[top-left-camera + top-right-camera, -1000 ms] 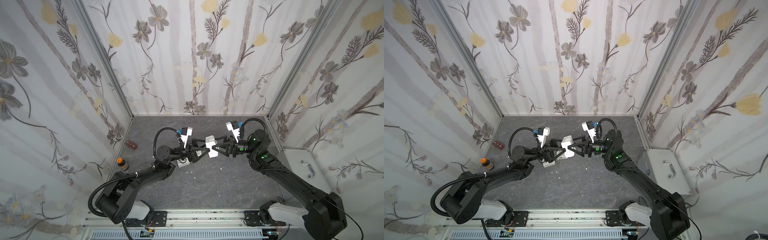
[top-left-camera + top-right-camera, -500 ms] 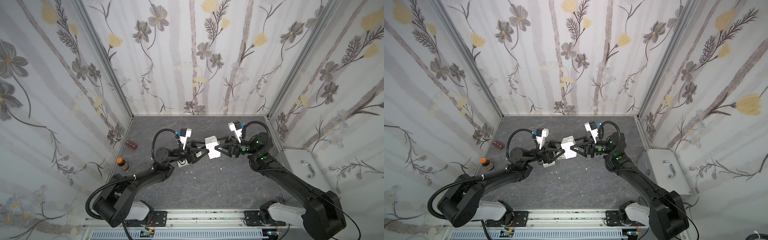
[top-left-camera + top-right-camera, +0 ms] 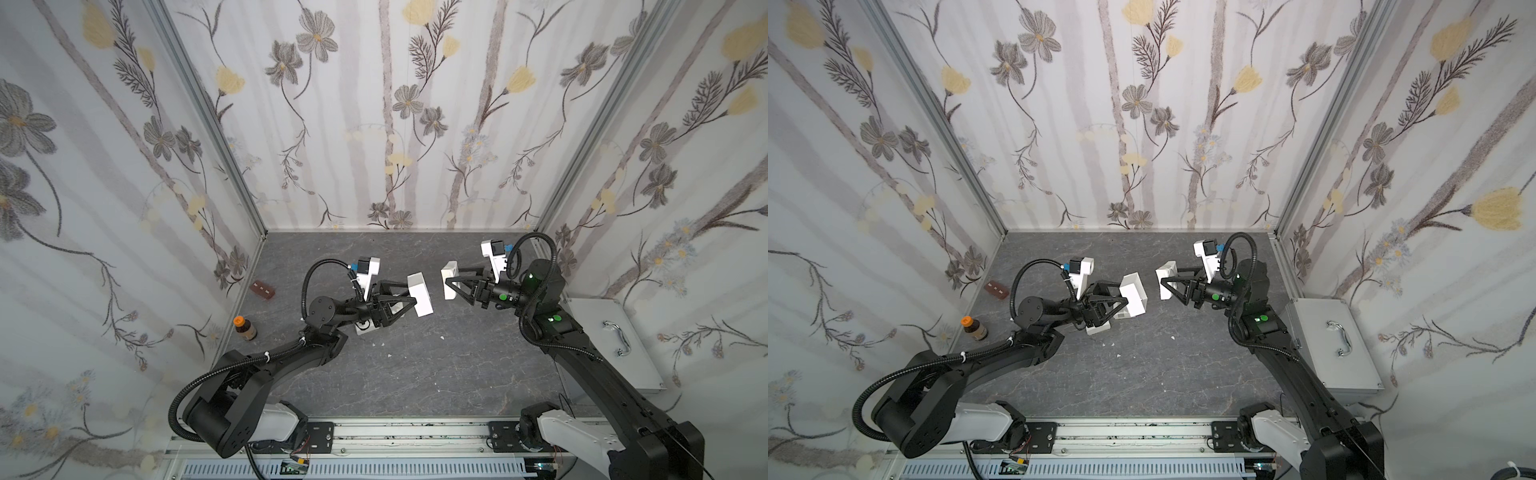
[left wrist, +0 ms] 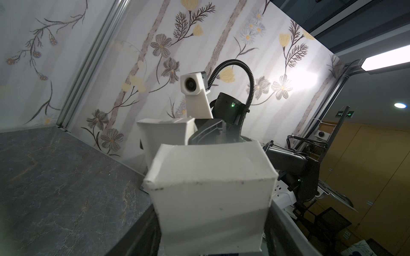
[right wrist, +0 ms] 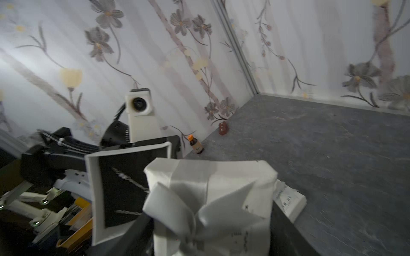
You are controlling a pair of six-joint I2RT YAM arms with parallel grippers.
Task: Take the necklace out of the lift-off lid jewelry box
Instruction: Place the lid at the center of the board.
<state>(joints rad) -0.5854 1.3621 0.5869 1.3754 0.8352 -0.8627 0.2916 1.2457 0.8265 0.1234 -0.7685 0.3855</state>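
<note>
My left gripper [image 3: 411, 298] is clamped on the light box base [image 3: 424, 300], right gripper [image 3: 452, 282] on the lid [image 3: 449, 267]; the thin necklace [image 5: 129, 179] looks limp, so I would pinch its chain

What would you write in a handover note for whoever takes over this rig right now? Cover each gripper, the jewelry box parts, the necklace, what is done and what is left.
Left gripper: shut on the box base, whose open side faces the other arm.
Right gripper: shut on the lid, held clear of the base with a gap between them.
Necklace: a silver chain lying inside the base, visible in the right wrist view.
Done: the lid is off.
Left: free a gripper, probably by setting the lid on the table, then lift the chain out.
</note>
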